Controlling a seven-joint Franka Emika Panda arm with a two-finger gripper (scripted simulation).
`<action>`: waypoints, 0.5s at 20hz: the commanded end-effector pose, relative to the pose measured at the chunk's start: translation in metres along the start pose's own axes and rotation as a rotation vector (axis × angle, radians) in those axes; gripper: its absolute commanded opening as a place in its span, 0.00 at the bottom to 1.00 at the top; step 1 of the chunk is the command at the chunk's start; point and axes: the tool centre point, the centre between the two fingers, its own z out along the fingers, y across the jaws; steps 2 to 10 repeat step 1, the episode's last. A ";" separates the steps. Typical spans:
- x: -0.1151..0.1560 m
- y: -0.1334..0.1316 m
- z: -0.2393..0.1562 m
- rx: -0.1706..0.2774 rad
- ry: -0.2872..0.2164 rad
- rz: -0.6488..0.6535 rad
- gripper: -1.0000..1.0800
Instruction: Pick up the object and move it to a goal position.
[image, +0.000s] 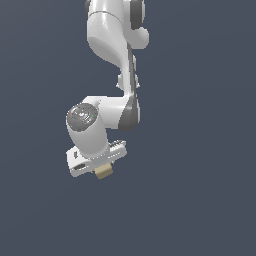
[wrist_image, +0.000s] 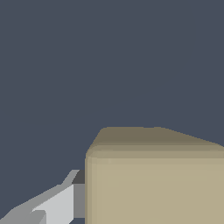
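Item: small plain matte tan cube-like block (image: 103, 171), seated at the underside of the white robot gripper (image: 100, 167), only its lower part showing below the gripper body in the exterior view. In the wrist view the block (wrist_image: 155, 183) fills the near corner, with one light grey finger (wrist_image: 54, 205) lying against its side. Gripper state: pinching the block, judged from the finger contact and the block's place between the fingers; the second finger is not visible. Carrier: white jointed Franka arm (image: 112, 45), reaching down from the top of the exterior view, wrist bent. Surroundings: uniform dark blue-grey surface (image: 200, 200); whether the block rests on it or is raised cannot be told. No goal marker visible. Step in hand, as judged: grasp made, transport phase. Next move calls for keeping the grip firm while carrying the block toward the goal.
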 end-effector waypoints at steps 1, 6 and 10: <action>0.001 0.001 -0.001 0.000 0.000 0.000 0.00; 0.001 0.001 -0.001 0.000 0.000 0.000 0.00; 0.001 0.001 -0.001 0.000 0.000 0.000 0.00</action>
